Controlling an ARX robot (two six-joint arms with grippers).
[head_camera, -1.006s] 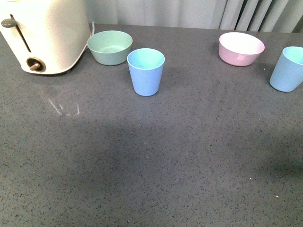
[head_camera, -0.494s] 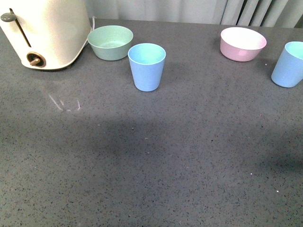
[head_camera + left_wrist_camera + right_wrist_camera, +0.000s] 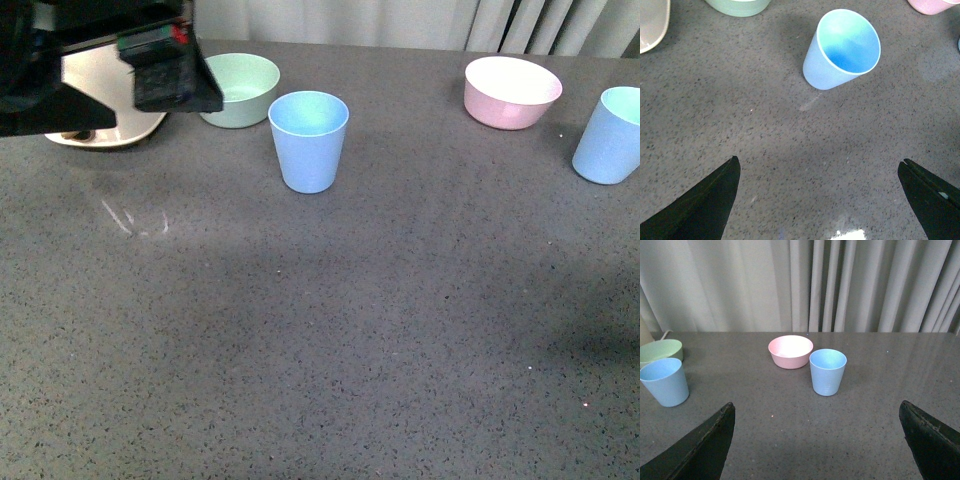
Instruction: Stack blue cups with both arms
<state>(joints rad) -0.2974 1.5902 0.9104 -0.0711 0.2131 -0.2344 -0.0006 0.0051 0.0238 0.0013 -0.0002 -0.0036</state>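
Left fingers and right fingers are spread, empty. One blue cup stands just beside the pink bowl, the second blue cup well apart from it. An off-centre grasp could topple either.

Soft, diffuse light fills all three views, and the colours are pale. In the front view a broad dim shadow lies across the middle of the grey countertop, with a faint streak of glare at left. The left arm, close to the lens, is dark and blurred. The left wrist view shows a bright glare patch on the countertop, and the blue cup casts a soft shadow beside it. The left gripper and right gripper appear as flat black wedges without detail
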